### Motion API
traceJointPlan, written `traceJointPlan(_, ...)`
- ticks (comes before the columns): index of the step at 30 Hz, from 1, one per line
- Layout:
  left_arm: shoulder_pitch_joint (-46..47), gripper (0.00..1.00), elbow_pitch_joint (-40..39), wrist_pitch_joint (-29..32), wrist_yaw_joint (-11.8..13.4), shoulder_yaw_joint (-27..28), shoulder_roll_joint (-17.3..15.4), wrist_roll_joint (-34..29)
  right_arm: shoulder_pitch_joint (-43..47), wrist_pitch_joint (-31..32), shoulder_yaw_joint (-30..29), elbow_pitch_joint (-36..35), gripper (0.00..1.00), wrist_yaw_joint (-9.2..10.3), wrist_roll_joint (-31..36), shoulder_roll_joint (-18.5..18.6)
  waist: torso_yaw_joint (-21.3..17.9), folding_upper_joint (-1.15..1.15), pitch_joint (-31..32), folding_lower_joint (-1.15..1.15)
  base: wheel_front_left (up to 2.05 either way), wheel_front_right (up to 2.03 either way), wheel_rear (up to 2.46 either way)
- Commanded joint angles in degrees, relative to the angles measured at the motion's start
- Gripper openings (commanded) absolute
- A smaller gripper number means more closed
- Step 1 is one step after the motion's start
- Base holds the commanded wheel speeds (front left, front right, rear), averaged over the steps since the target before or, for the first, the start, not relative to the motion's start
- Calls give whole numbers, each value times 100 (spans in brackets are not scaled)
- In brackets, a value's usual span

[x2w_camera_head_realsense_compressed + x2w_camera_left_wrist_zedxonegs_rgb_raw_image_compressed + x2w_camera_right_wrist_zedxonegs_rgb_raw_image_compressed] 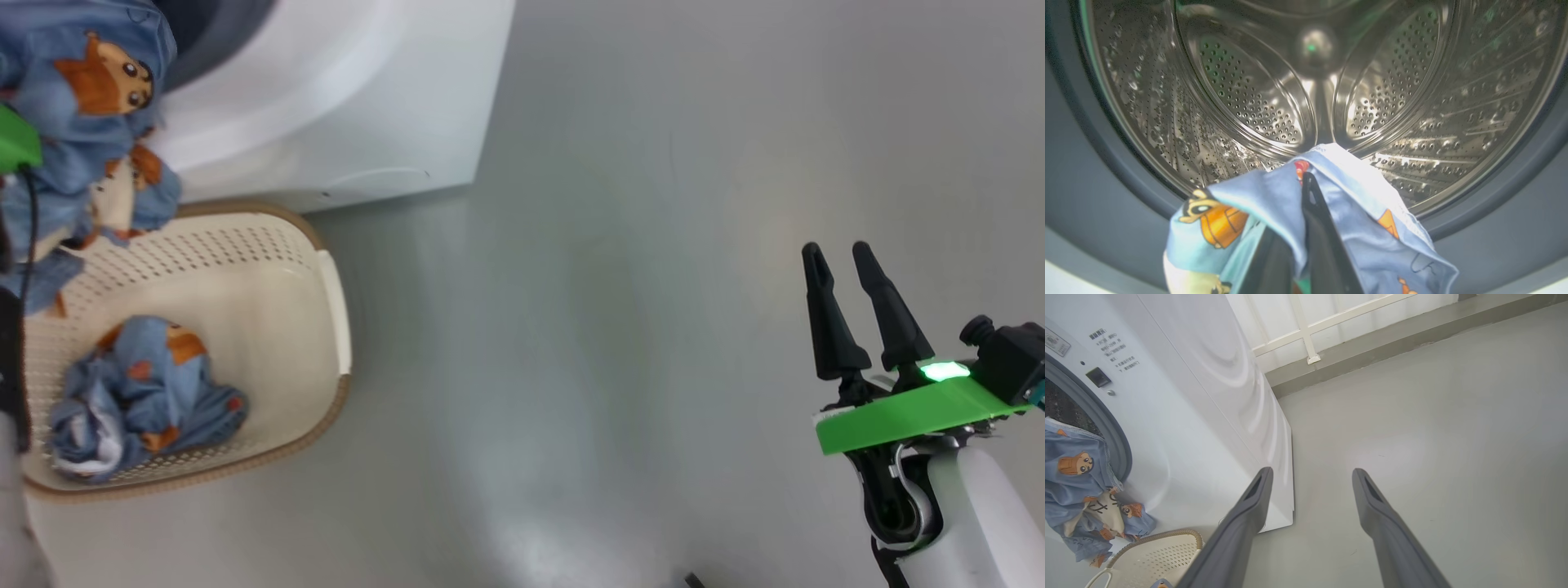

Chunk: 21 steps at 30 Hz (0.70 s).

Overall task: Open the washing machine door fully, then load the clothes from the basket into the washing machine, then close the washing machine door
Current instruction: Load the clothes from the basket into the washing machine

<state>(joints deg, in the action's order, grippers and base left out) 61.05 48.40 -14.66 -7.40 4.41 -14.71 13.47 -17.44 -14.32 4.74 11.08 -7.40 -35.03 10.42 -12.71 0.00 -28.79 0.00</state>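
My left gripper [1301, 192] is shut on a blue bear-print garment [1359, 212] and holds it at the mouth of the washing machine [367, 98], in front of the steel drum [1249, 94]. In the head view this garment [90, 122] hangs over the cream basket [326, 286], and more of the clothes [139, 400] lie bunched inside it. The right wrist view shows the garment [1081, 486] draped out of the machine's [1180, 416] opening above the basket [1163, 551]. My right gripper [836, 249] stands open and holds nothing, far to the right over the floor. The washing machine door is out of view.
A grey rubber seal [1106, 183] rings the drum. Bare grey floor [612, 327] stretches between the basket and my right arm. A white railing [1306, 330] on a low kerb runs behind the machine.
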Motion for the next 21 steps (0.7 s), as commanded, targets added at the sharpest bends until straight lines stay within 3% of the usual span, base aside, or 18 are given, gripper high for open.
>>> traceJointPlan(1,247,0,114,-27,-3,4,-325,-146,-41,-68,119,-154,100,-9,-44,13,-293,0,-378,0,0,0,0)
traceJointPlan(7,1065,0,1153,35,80,-191,-566,-340,-168,-68,203,-189,100,-9,-55,-90,-467,0,-603,0,0,0,0)
traceJointPlan(12,1622,0,1381,-14,213,-284,-673,-446,-190,-68,239,-185,100,-9,-62,-127,-509,0,-676,0,0,0,0)
traceJointPlan(21,1614,0,-513,-32,301,-108,-716,-589,-280,-68,286,-210,100,-9,-70,-159,-529,0,-772,0,0,0,0)
